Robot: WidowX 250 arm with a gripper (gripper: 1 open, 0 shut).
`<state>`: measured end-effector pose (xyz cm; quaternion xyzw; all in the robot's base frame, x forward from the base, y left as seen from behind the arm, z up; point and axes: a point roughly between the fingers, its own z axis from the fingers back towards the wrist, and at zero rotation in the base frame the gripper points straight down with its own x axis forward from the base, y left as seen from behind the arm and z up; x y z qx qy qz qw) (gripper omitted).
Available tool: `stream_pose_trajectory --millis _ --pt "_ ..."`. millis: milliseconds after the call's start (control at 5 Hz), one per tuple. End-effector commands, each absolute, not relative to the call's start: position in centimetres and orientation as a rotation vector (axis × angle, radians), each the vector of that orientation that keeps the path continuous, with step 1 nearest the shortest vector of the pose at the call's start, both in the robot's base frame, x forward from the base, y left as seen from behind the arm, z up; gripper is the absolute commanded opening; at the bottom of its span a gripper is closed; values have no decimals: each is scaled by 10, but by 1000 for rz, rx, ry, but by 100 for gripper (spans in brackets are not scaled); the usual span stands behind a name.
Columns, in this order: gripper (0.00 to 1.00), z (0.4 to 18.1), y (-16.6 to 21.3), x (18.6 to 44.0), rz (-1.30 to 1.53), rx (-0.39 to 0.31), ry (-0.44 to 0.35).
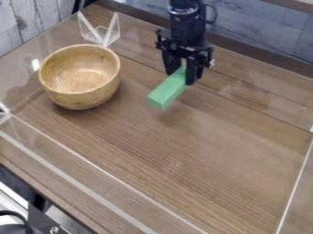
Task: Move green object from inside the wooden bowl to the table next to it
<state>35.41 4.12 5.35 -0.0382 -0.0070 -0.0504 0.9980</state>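
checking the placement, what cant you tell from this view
- Whether the green block's lower end touches the table: single camera view, angle too shallow.
- Block's upper end: hidden between the fingers of the hand.
- Wooden bowl's near inner wall: hidden by its rim.

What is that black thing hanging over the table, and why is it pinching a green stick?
The black thing is the hand of a robot arm, called a gripper. It points down and has two fingers, shut on a green block, which tilts with its low end near or on the table. The single picture comes from a camera that looks down at the table from the front. On the table, left of the gripper, sits a round wooden bowl with nothing in it. Clear plastic walls run around the table's edge.
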Motion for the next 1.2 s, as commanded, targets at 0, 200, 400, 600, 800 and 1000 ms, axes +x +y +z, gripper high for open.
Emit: stream_pose_trajectory --millis 0,200,400,600,800,1000 --pt "0 72 53 371 16 -55 -97" --pt "0 55 45 376 -37 -57 -99" --pt "0 53 37 378 -86 -77 -124" --pt "100 63 41 374 10 -83 -134" --pt "100 76 47 368 106 -86 -154" --pt "100 96 54 360 201 -88 -182"
